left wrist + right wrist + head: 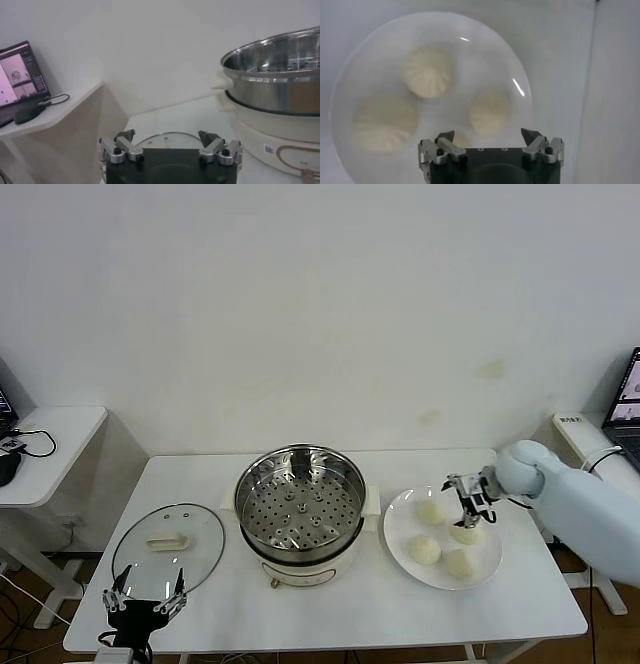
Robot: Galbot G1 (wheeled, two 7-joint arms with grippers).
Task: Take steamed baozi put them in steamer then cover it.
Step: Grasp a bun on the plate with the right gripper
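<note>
Several pale steamed baozi lie on a white plate at the table's right. My right gripper hovers open just above them, over the plate's far side, holding nothing. In the right wrist view the baozi spread out below the open gripper. The steel steamer stands uncovered at the table's centre, its perforated tray bare. The glass cover lies flat to its left. Open and still, my left gripper sits at the cover's near edge; in its wrist view the steamer rises beside it.
A low white side table with cables and a mouse stands to the left, and a laptop sits on it. Another laptop is at the far right. The table's front edge runs just behind my left gripper.
</note>
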